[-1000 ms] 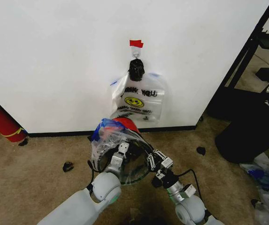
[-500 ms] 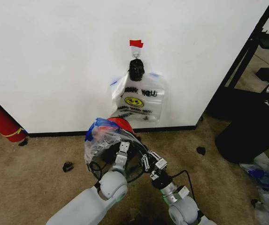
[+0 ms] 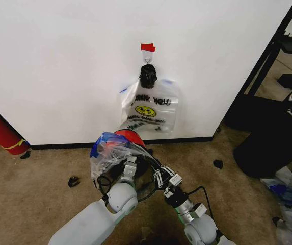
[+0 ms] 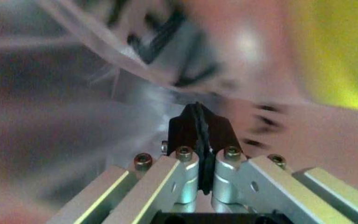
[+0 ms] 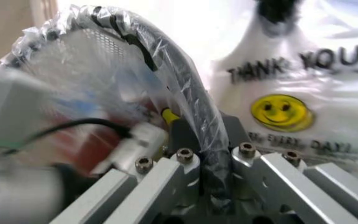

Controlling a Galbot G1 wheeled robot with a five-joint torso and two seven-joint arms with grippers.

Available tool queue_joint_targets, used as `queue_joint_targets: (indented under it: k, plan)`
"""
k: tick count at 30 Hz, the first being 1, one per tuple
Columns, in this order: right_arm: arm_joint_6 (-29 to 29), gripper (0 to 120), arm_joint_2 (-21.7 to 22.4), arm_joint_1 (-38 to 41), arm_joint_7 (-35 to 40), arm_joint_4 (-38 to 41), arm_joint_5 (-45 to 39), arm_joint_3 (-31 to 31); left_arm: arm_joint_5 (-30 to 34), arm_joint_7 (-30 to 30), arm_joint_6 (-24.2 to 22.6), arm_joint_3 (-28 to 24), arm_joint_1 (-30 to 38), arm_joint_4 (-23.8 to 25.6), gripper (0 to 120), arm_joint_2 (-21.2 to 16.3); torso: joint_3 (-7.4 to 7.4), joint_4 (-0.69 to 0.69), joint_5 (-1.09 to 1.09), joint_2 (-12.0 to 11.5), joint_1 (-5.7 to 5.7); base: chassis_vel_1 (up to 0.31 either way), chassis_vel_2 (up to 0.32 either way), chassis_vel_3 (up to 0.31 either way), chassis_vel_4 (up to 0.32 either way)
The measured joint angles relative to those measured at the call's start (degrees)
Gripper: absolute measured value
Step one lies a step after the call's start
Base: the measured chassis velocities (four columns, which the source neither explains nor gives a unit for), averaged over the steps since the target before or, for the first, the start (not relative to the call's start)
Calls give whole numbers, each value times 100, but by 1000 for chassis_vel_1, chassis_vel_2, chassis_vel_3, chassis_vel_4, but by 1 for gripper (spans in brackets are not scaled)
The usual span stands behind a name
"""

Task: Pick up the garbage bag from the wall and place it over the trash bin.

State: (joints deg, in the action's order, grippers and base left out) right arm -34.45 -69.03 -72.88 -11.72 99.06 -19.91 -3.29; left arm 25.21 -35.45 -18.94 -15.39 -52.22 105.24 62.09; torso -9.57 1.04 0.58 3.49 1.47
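Both arms have barely moved since 1 second ago, keeping the garbage bag [image 3: 109, 149] and trash bin [image 3: 135, 168] near the wall [image 3: 59, 61]. At 6 o'clock of the hanging "THANK YOU" bag [image 3: 152, 108], the left gripper [image 3: 130, 164] is clenched on bag film, and the right gripper [image 3: 161, 176] pinches the bag-covered bin rim.
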Motion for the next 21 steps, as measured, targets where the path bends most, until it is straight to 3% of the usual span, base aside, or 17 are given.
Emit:
queue_joint_targets:
  k: [2,3,8,13,15,17,20,21]
  plan:
    - [68,0,-17,100,8,-135,-283,-34,4,274,90,8,-153,267,0,-132,0,0,0,0,0,0,0,0,0]
    - [196,0,-41,222,9,-303,-738,-74,2,540,116,44,-389,669,0,-324,0,0,0,0,0,0,0,0,0]
    - [416,0,-65,342,-78,-450,-1394,-123,13,628,25,70,-703,1207,0,-536,0,0,0,0,0,0,0,0,0]
    - [1127,0,67,309,-519,-433,-2495,-255,-248,895,4,545,-1435,2057,0,-902,1,0,0,0,0,0,0,0,0]
    - [1185,0,80,309,-538,-432,-2585,-274,-314,965,4,633,-1548,2162,0,-964,0,0,0,0,0,0,0,0,0]
    - [1367,0,129,320,-580,-436,-2840,-344,-484,1190,63,909,-1880,2467,10,-1171,1,-1,1,0,0,0,0,0,0]
    - [1531,0,189,361,-601,-520,-3060,-445,-557,1640,508,1367,-2285,2862,23,-1462,1,-1,0,0,0,0,0,0,0]
    - [1535,0,192,363,-606,-524,-3066,-452,-557,1675,545,1393,-2299,2879,23,-1477,1,-1,0,0,0,0,0,0,0]
